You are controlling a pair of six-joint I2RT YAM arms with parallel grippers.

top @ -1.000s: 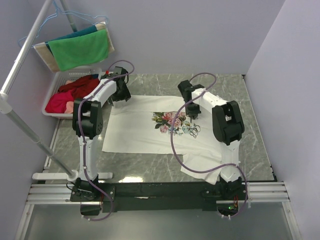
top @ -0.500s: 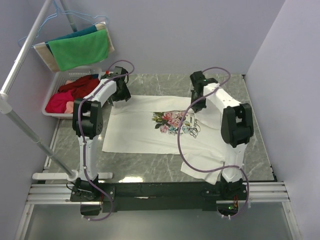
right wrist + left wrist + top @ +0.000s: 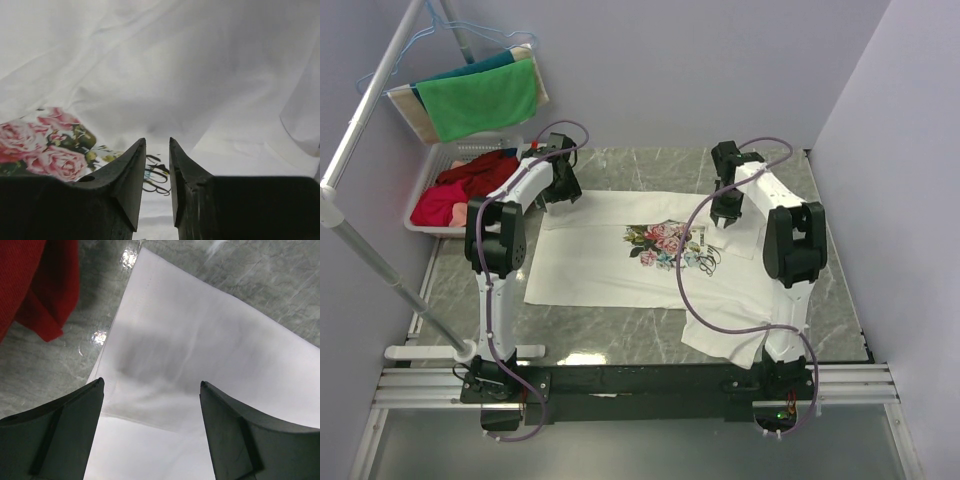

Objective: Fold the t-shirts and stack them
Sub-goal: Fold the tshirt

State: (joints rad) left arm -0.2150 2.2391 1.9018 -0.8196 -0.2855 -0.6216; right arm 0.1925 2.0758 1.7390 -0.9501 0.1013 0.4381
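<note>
A white t-shirt (image 3: 610, 262) with a pink rose print (image 3: 660, 243) and dark script lies spread flat on the marble table. Its lower right part reaches toward the near edge. My left gripper (image 3: 563, 196) hovers over the shirt's far left corner, open wide, with only white cloth (image 3: 200, 340) under the gap (image 3: 151, 382). My right gripper (image 3: 725, 214) hangs over the far right part of the shirt. Its jaws stand a little apart (image 3: 157, 139) with nothing between them, above wrinkled white fabric (image 3: 175, 60) beside the roses (image 3: 45, 150).
A white basket (image 3: 442, 158) holding red clothes (image 3: 470, 180) stands at the far left; red cloth (image 3: 40, 285) lies close to the shirt's corner. A green towel (image 3: 480, 98) hangs on a rack, whose pole (image 3: 370, 262) slants along the left side. Bare marble (image 3: 620, 325) borders the shirt.
My right gripper moved from over the script toward the far right of the shirt, and its jaws went from shut to parted. The left arm has not moved.
</note>
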